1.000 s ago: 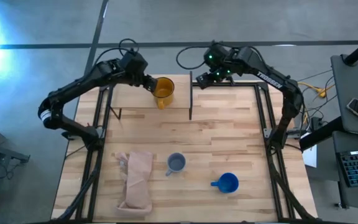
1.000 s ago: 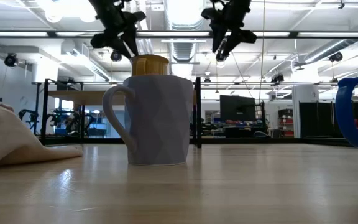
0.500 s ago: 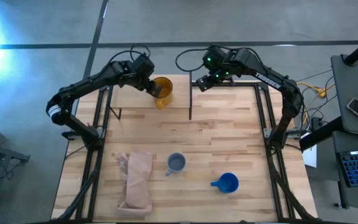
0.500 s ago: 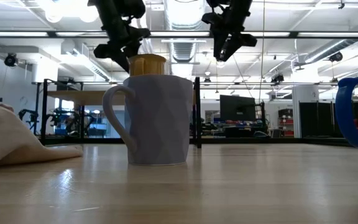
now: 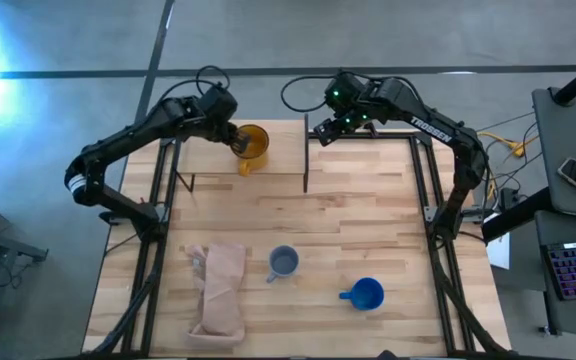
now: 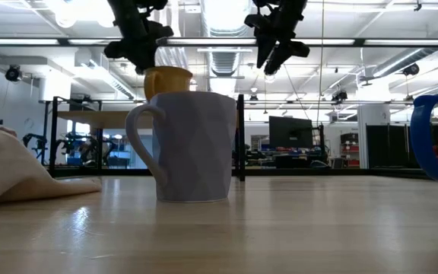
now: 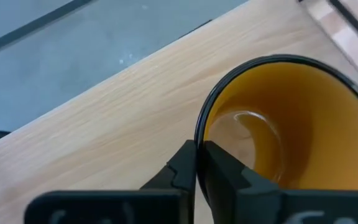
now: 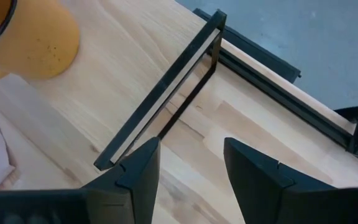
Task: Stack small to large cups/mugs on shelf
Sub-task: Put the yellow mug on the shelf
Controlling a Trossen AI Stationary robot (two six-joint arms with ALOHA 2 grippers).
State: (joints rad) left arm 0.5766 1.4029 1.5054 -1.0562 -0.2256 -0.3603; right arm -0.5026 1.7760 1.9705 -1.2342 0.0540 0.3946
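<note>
The yellow-orange mug (image 5: 251, 145) is on the light-wood shelf (image 5: 208, 158) at the table's far side, its handle toward the near edge. My left gripper (image 5: 232, 138) is shut on its rim. In the low view the mug (image 6: 166, 78) shows behind the pale grey-blue mug (image 6: 192, 144), which hides its base. The grey-blue mug (image 5: 284, 262) and the bright blue mug (image 5: 365, 293) stand upright on the tabletop near the front. My right gripper (image 8: 191, 155) hangs open above the shelf's right post (image 5: 306, 150), holding nothing. My left gripper pinches the yellow-orange mug's rim (image 7: 199, 138) on its left side, one finger (image 7: 182, 165) outside the wall and one finger (image 7: 225, 168) inside the cup. The fingers slant down from the table's left. Whether the base rests on the shelf I cannot tell.
A tan cloth (image 5: 218, 290) lies crumpled at the front left of the tabletop. Thin black posts (image 5: 178, 165) stand at the shelf's ends, and black frame rails (image 5: 423, 180) run along the table's sides.
My left gripper has shut on the yellow-orange mug's rim after standing open around it. It has tipped a little more downward. The mug has shifted a short way toward the table's left along the shelf. My right gripper has stayed open in place.
</note>
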